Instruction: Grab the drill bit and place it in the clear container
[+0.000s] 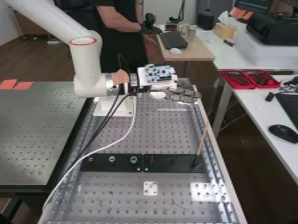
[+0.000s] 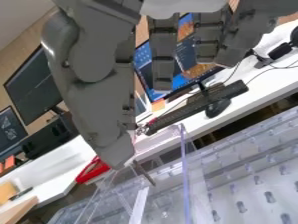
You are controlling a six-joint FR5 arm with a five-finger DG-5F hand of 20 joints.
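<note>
Pinched between thumb and nearest finger, the drill bit (image 2: 145, 175) slants out from the thumb's tip in the wrist view; the other fingers of the hand (image 1: 181, 93) stand nearly straight and apart from the thumb. The bit's free end points down toward the clear container (image 2: 184, 172); whether it is within the walls I can't tell. Those upright see-through walls are close below the hand, at the far end of the perforated worktop (image 1: 136, 192), near its long edge facing the white desk (image 1: 266, 107).

Nearer along the worktop, a dark strip (image 1: 169, 163) lies across it, with three rings (image 1: 112, 159) toward the strip's other end. A thin wooden stick (image 1: 201, 142) leans up from the strip beside that same long edge, well apart from the hand. The white cable (image 1: 110, 145) curves from the arm to the worktop's opposite long edge, with black cables (image 1: 100, 131) hanging beside it. On the desk sit red trays (image 1: 251, 79), past the worktop's far corner, and a black mouse (image 1: 284, 133).
</note>
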